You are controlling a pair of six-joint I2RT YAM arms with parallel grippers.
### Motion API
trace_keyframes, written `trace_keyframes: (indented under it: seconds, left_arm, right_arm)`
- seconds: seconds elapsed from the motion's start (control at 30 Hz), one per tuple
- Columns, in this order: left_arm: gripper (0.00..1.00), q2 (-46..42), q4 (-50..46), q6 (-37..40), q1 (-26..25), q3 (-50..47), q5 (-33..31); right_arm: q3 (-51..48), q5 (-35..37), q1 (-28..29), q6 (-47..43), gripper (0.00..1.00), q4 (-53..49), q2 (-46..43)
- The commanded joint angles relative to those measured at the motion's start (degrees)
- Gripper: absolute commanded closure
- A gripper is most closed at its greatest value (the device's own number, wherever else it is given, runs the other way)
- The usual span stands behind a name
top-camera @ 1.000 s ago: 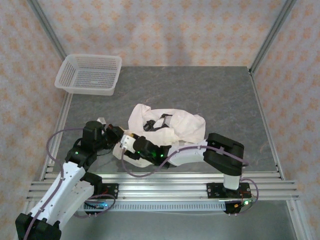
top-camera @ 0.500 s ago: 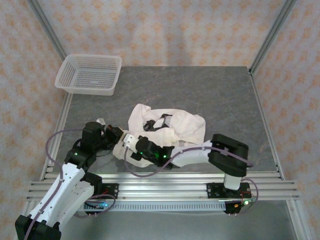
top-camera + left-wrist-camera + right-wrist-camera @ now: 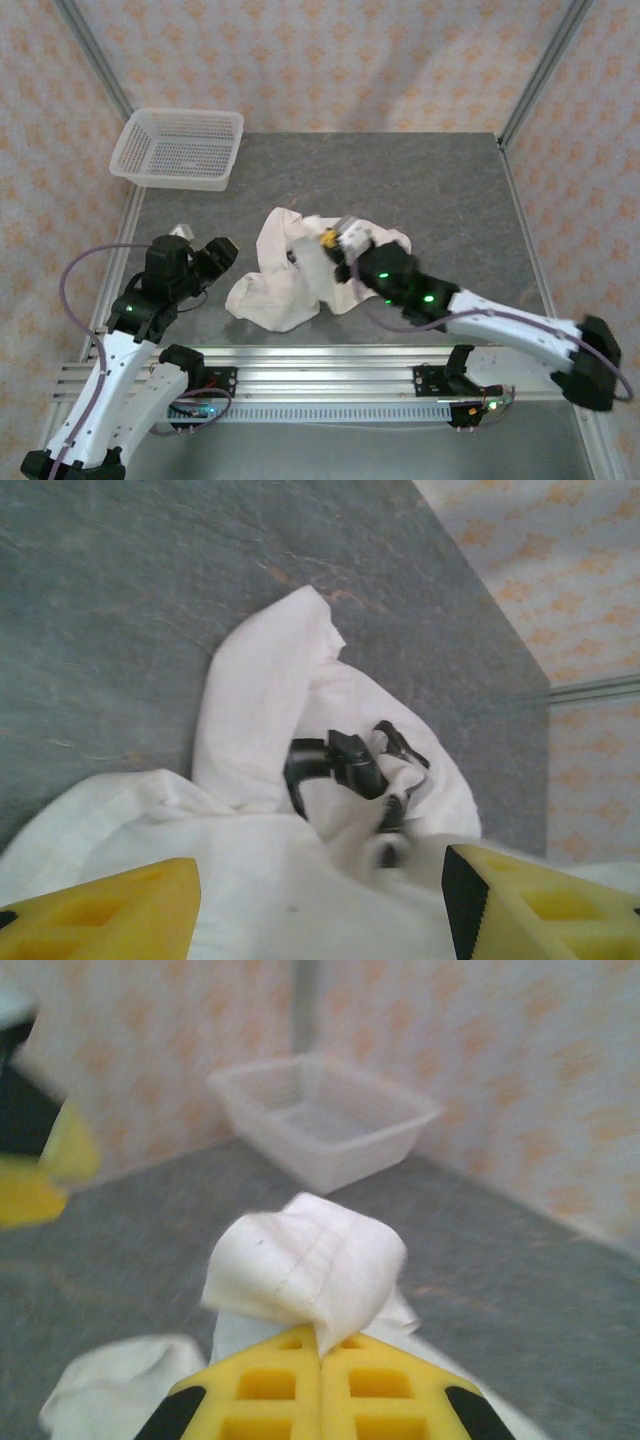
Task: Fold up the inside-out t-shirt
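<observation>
Grey table beneath everything, its near edge cut off by rails and arm bases. On the near-middle of it, inside-out t-shirt, cream-white and crumpled into a heap. Lies with the long axis running from near-left to far-right in the top view, broader lobe toward the left arm. Cannot tell neck from hem or one sleeve from the other: buried in folds, with the far-right part covered by the right arm. Seen from the left wrist as a tall upright fold, cut off along the bottom edge.

At the table's far-left corner, white mesh basket, well apart from the shirt; blurred but readable from the right wrist.

Just beside the heap's left edge, left gripper, spread wide with nothing between the fingers. Yellow fingertips cropped at the bottom corners of its own view.

Over the middle of the heap, right gripper, closed tight on a raised fold of the shirt.

Amid the folds, dark shape, perhaps the tag, too blurred to say.
</observation>
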Motion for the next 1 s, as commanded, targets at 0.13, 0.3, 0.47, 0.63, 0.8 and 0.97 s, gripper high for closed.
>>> trace_keyframes:
  seconds: [0.13,0.3,0.47,0.63,0.8,0.97]
  left_arm:
    - [0.33,11.4,-5.0,5.8,0.4,-2.8,-5.8]
    - [0.33,23.0,5.5,9.2,-0.1,-2.0,0.7]
    - [0.33,36.5,11.4,10.8,-5.2,0.8,5.2]
    - [0.39,44.5,15.6,8.7,-11.2,0.8,5.4]
    - [0.91,47.7,12.6,8.4,-12.0,1.1,1.9]
    - [1.00,42.3,6.4,9.1,-11.2,4.4,-1.2]
  right_arm:
    - [-0.6,3.7,-2.6,3.2,1.00,-11.6,-15.1]
    - [-2.6,2.4,-2.6,4.8,1.00,-13.1,-19.3]
    - [-4.0,2.9,-2.6,6.5,1.00,-13.3,-20.5]
    - [-3.9,4.7,-2.6,6.5,1.00,-14.2,-20.5]
    - [-3.6,6.6,-2.6,6.9,1.00,-14.8,-20.5]
    - [-1.3,12.6,-2.6,7.3,1.00,-15.5,-20.7]
